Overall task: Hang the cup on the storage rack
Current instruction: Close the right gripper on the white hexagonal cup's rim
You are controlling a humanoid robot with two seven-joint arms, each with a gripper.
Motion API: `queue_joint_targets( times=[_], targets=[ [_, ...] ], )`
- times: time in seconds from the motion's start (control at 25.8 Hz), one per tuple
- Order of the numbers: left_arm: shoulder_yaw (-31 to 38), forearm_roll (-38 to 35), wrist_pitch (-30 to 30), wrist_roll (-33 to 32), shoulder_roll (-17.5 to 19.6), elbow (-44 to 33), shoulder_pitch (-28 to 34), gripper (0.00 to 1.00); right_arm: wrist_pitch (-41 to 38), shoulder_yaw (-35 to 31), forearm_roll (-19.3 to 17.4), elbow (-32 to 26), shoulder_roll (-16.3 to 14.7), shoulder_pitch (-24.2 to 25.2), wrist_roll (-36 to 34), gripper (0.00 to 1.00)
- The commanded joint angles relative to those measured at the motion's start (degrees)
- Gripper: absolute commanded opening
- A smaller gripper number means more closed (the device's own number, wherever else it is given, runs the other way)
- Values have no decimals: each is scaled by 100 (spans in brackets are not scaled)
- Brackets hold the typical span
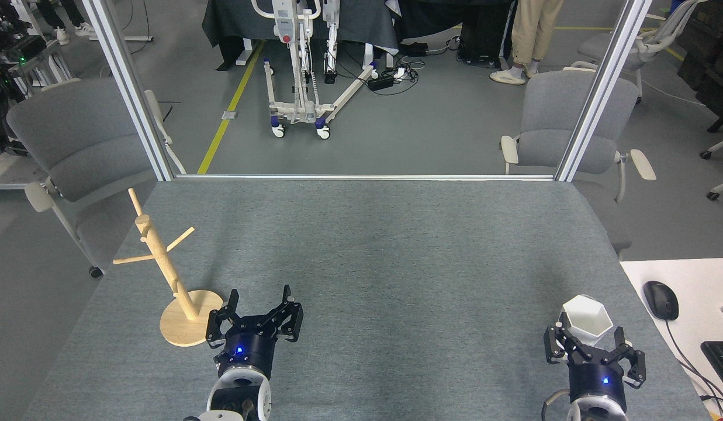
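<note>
Right hand [592,345] open beside cup [587,318].

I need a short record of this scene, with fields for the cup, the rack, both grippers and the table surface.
cup: matte white faceted cup with hexagonal rim, upright, near right corner of table
rack: light wooden mug tree, round disc base, all visible pegs bare, near left edge
right gripper: right gripper, open, fingers either side of the cup's near part, not closed on it
left gripper: left gripper, open, holding nothing, beside the rack's base
table: grey felt-covered table
</note>
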Motion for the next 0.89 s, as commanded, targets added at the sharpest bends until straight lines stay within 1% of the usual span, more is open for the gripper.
queue_joint_targets(
  times=[0.0,0.66,0.85],
  targets=[
    [0,1,0,-7,-3,-1,0,100,1,17,3,93,-9,-71,4,100],
    [0,10,0,-7,-3,114,-35,100,1,8,-32,128,-35,-79,4,100],
    [0,10,0,2,-3,114,-44,100,1,17,-32,233,-44,-141,4,100]
  ],
)
